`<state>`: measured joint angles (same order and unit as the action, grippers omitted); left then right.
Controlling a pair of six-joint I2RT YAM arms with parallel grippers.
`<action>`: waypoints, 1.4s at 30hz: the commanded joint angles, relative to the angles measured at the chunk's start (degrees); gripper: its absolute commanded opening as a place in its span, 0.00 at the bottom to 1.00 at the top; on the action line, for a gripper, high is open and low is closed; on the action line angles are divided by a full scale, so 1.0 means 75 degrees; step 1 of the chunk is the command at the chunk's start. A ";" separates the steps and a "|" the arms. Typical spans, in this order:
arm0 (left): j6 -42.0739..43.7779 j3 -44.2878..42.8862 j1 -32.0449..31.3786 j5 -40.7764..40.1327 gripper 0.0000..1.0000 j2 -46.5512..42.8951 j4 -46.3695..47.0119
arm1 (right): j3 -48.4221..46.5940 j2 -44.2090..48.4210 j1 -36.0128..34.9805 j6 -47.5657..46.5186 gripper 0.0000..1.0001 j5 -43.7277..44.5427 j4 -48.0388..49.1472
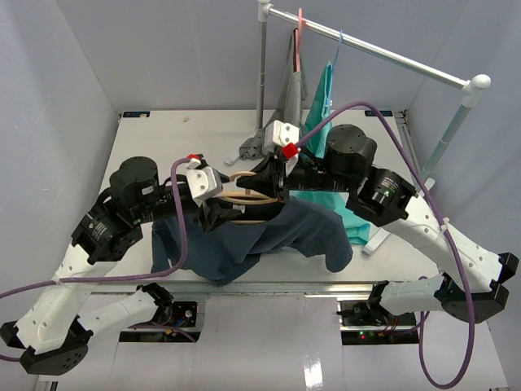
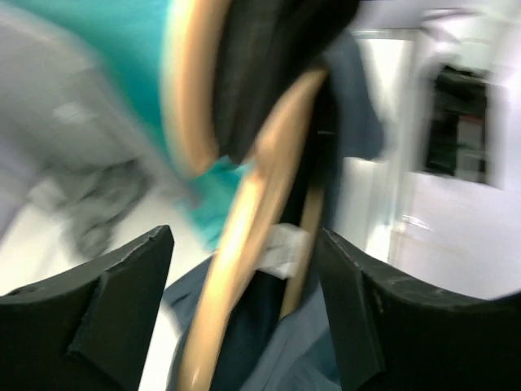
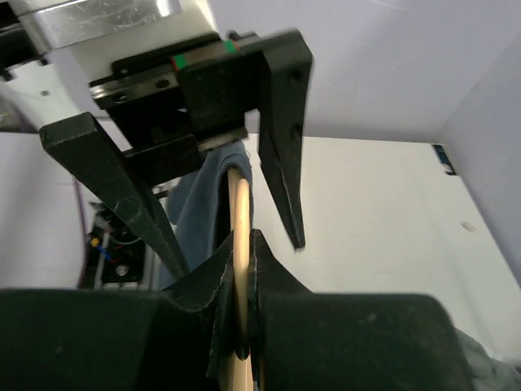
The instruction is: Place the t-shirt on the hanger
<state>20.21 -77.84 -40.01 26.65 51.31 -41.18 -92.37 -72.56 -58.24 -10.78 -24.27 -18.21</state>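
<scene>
The right end effector (image 3: 244, 244) is closed, clamping the tan bar of the hanger (image 1: 248, 198) at the centre of the top view. The left end effector (image 2: 244, 236) is open, one finger on each side of the hanger. The t-shirt (image 1: 277, 236) hangs bunched above the table (image 1: 163, 138) at lower centre, partly draped over the hanger.

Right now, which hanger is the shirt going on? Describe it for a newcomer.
Above the middle of the table hangs a bunched dark blue t-shirt. The hanger sticks out of its far side, pinched in the right gripper. It is broad, curved and tan, unlike the thin pink hanger and blue hanger on the rail.
</scene>
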 commanded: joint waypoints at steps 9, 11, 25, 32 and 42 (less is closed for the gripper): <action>-0.1088 -0.0451 0.0003 -0.6021 0.81 -0.1304 0.1601 | -0.5091 -0.2041 0.0048 -0.0237 0.08 0.4513 0.0403; -0.0985 -0.0193 0.0003 -0.6054 0.82 -0.1399 0.1601 | -0.5458 -0.2176 0.0051 -0.0307 0.08 0.4865 0.0693; -0.1050 0.0163 0.0003 -0.4168 0.82 -0.1421 0.1356 | -0.4611 -0.1569 0.0048 0.0263 0.08 0.5374 -0.1016; -0.0715 0.0242 0.0003 -0.2341 0.82 -0.1381 0.1244 | -0.3484 -0.0733 0.0043 0.0709 0.08 0.4072 -0.2000; 0.0180 0.0421 0.0003 0.0155 0.82 -0.0798 0.1257 | -0.1991 0.0568 0.0034 0.0974 0.08 0.1389 -0.2105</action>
<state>18.28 -75.08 -39.88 16.63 41.65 -31.36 -110.10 -73.91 -57.82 -4.69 -1.84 -38.47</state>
